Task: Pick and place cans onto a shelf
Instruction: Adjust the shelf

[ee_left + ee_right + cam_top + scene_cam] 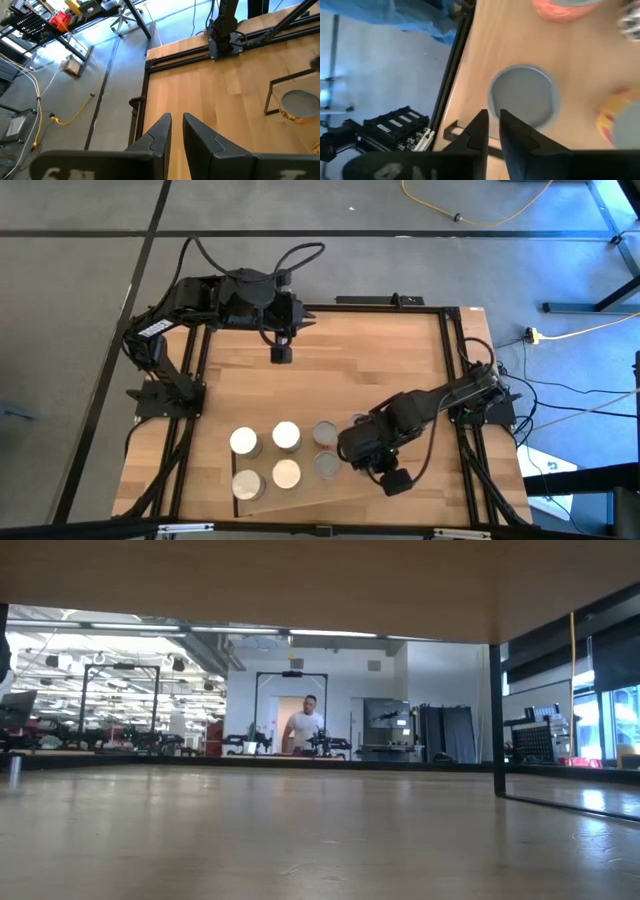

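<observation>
Several cans stand upright on the shelf (300, 502) at the table's near side: cream-topped ones (244, 442) (286, 435) (286, 473) and grey-topped ones (325, 432) (328, 465). My right gripper (396, 480) hovers over the shelf's right part, shut and empty. In the right wrist view my right gripper (493, 122) has a grey-topped can (522, 100) just beyond its fingertips, apart from them. My left gripper (281, 353) hangs over the table's far middle, shut and empty. The left wrist view shows my left gripper (177, 127) and, farther off, a yellow-sided can (299, 106).
The table's black frame (448, 340) runs along its edges. Bare wood (360, 360) lies between the two arms. Thin black bars (270, 95) edge the shelf. Beyond the table, a person (303, 728) stands far off in the room.
</observation>
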`<state>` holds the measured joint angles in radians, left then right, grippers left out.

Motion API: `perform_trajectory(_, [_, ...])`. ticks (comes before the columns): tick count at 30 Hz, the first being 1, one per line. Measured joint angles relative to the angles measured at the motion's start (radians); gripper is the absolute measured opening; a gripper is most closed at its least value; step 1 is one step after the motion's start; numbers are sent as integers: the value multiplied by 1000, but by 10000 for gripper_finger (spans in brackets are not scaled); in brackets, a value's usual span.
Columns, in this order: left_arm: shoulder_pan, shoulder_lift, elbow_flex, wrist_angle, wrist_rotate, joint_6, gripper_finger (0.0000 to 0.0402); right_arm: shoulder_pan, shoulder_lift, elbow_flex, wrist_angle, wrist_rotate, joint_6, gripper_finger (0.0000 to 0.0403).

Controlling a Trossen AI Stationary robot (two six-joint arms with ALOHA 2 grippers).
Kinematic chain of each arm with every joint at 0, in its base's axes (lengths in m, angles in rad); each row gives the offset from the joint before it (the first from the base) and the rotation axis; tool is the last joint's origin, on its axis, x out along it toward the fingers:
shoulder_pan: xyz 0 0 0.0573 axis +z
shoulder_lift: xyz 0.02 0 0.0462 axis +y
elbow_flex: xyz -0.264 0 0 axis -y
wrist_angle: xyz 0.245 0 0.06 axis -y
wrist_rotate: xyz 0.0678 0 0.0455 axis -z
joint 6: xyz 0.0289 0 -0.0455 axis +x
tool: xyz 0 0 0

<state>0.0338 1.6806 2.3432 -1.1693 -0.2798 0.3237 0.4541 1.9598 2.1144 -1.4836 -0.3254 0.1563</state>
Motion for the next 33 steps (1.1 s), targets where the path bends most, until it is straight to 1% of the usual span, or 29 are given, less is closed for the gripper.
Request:
perform_trajectory(2, [0, -8, -2, -15, 0, -3, 41, 0, 0, 57, -48, 50, -1, 45])
perform_trajectory(4, [-5, -15, -1, -28, -2, -28, 41, 0, 0, 118, -86, 135, -1, 41])
perform_trajectory(6, [-14, -25, -1, -47, -14, -72, 41, 0, 0, 177, -88, 245, 5, 34])
perform_trajectory(8, [-24, -30, -1, -79, -53, -95, 38, -8, 0, 231, -87, 313, -2, 23])
perform_trajectory(9, [-28, -31, -1, -100, -81, -117, 35, -13, -3, 244, -82, 347, -3, 16])
perform_trajectory(11, [-33, -32, -1, -174, -136, -183, 24, -30, -32, 226, -89, 408, -1, 6])
perform_trajectory(14, [-33, -35, -1, -297, -169, -297, 5, -80, -74, 195, -87, 504, 47, 6])
perform_trajectory(17, [-26, -35, -1, -406, -174, -418, 3, -144, -118, 172, -88, 519, 48, 6])
perform_trajectory(19, [-25, -36, -8, -398, -169, -485, 1, -192, -150, 146, -87, 518, 47, 4])
perform_trajectory(22, [-24, -50, -14, -404, -115, -534, 1, -265, -195, 91, -86, 513, 39, 4])
perform_trajectory(25, [-10, -80, -39, -401, -110, -593, 1, -339, -242, 9, -86, 482, 15, 4])
perform_trajectory(27, [2, -104, -74, -401, -113, -619, 1, -382, -272, -57, -90, 441, -27, 4])
perform_trajectory(29, [16, -144, -126, -401, -91, -657, 1, -420, -298, -123, -89, 409, -75, 4])
perform_trajectory(33, [41, -236, -281, -401, -54, -733, 0, -492, -348, -245, -83, 401, -152, 4])
